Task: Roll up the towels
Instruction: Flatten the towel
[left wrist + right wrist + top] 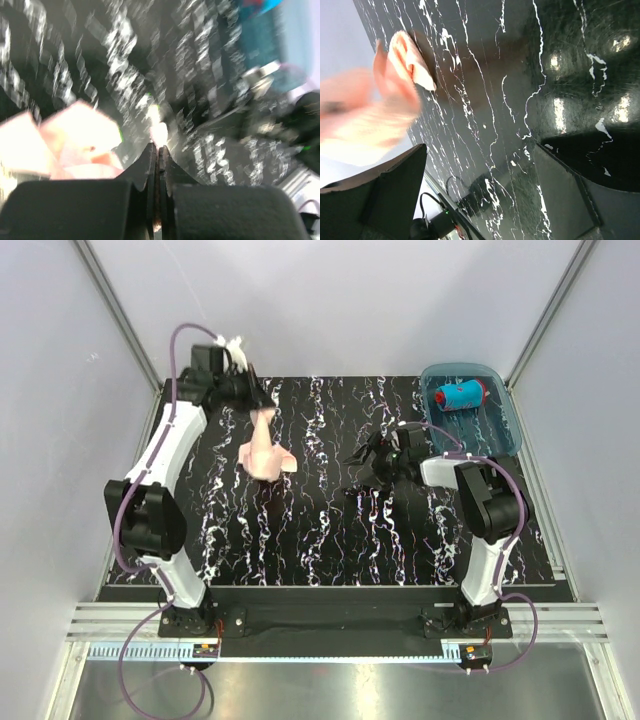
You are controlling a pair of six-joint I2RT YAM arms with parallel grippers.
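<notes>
While the pink towel (264,448) is hanging near the table's (300,550) far-left edge, the whole middle and near side of the dark marbled top is lying open, w/ the back wall close behind. The blue towel (458,395) is sitting rolled inside the tray (505,435) at the far-right corner. L arm is stretching far fwd, L gripper (262,407) pinching the pink towel's top end, fingers (150,165) pressed together. R arm is bending inward, R gripper (360,468) hovering mid-table, its fingers (385,200) spreading wide, gripping nothing, apart from the tray.
</notes>
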